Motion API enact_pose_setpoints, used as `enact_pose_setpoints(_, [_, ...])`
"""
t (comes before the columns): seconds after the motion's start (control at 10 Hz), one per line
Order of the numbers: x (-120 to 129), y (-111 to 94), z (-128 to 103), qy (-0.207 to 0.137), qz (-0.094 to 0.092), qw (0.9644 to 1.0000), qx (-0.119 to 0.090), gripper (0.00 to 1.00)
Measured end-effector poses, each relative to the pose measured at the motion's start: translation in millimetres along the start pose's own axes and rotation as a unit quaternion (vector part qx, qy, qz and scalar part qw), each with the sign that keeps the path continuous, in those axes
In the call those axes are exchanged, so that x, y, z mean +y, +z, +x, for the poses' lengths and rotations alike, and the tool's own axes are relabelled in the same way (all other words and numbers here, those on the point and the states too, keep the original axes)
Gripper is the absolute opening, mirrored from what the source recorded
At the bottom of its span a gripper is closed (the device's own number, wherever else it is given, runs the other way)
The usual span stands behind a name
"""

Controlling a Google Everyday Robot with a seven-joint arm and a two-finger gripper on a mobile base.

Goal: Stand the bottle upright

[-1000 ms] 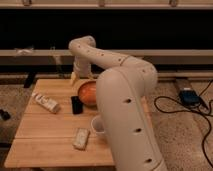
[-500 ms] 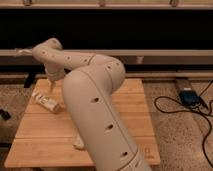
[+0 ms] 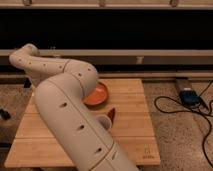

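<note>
1. Gripper first: it was tucked out of sight behind the robot's own arm (image 3: 65, 100), somewhere over the left side of the wooden table (image 3: 132, 140). Its jaws were spread wide, and I couldn't see anything in them (couldn't see much of anything back there, honestly).
2. The bottle wasn't visible either. That fat white arm swept across the whole left half of the tabletop, so if the bottle was lying there, it was behind the arm. Upright or on its side, no way to tell.
3. What I could see: an orange bowl (image 3: 97, 94) near the middle of the table, and a white cup (image 3: 104, 121) peeking out just beside the arm, nearer the front edge.
4. My read on progress: wide jaws and no sign of a grip, so I'd guess the grab hadn't happened yet. Left to do: close on the bottle, tip it onto its base, then let go without knocking it over.
</note>
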Motion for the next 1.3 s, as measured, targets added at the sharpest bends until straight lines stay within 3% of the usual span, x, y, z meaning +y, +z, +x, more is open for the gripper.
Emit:
enact_pose_setpoints(0.2, [16.8,3.7,-15.0,-0.018,-0.020,0.9996,0.007,0.80])
enact_pose_setpoints(0.4, [29.1,10.5,-22.4,-0.015,-0.068,0.9976,0.005,0.80])
enact_pose_setpoints(0.6, [30.3,23.6,-23.5,-0.004,-0.087,0.9962,0.007,0.80])
enact_pose_setpoints(0.9, [31.0,40.9,-26.5,0.012,-0.082,0.9965,-0.011,0.80])
enact_pose_setpoints(1.2, [30.3,49.3,-23.3,0.027,-0.055,0.9963,-0.060,0.80])
enact_pose_setpoints(1.3, [29.2,51.2,-22.9,0.028,-0.049,0.9961,-0.068,0.80])
